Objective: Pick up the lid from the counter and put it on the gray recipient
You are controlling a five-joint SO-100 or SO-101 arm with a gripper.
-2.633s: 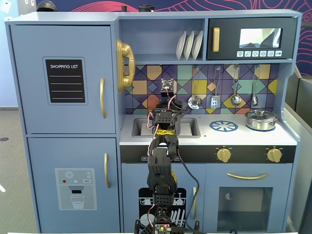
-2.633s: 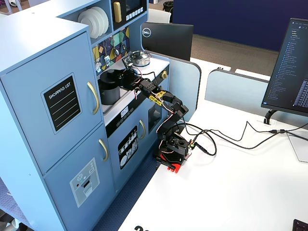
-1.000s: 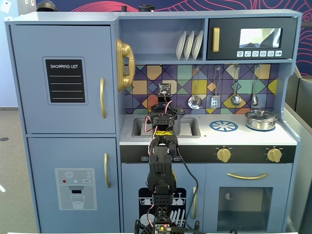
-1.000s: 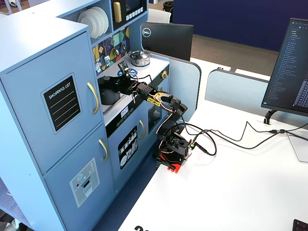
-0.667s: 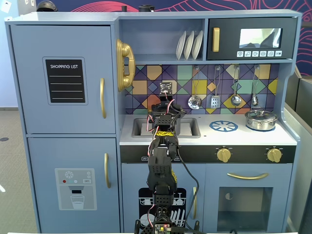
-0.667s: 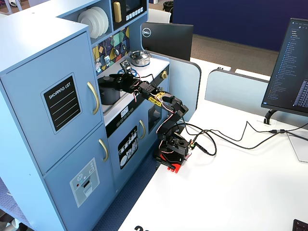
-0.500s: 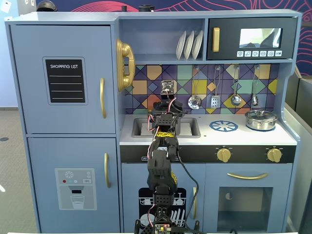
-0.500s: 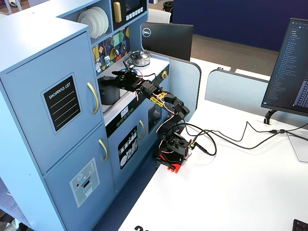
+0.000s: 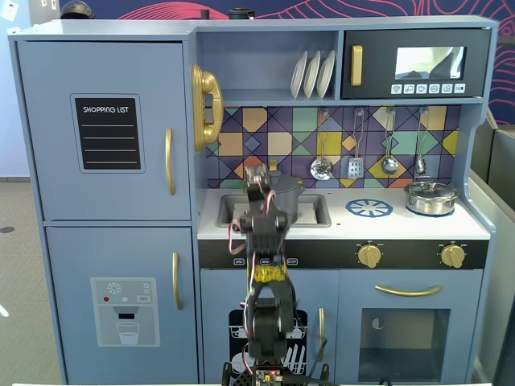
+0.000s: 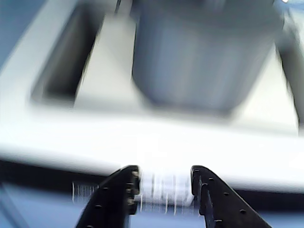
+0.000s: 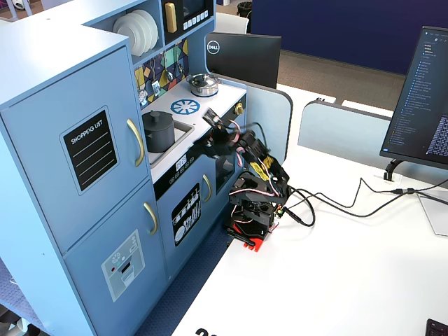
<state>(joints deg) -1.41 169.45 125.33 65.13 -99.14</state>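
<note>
Lid [image 11: 158, 115] on gray pot [image 11: 161, 136], gripper [image 10: 165, 174] spread wide, empty; might sit crooked and slide off if bumped.

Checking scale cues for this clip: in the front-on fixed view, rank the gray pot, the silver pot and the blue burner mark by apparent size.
1. gray pot, though the arm partly hides it.
2-3. silver pot and blue burner mark: similar width, too close to rank.
</note>
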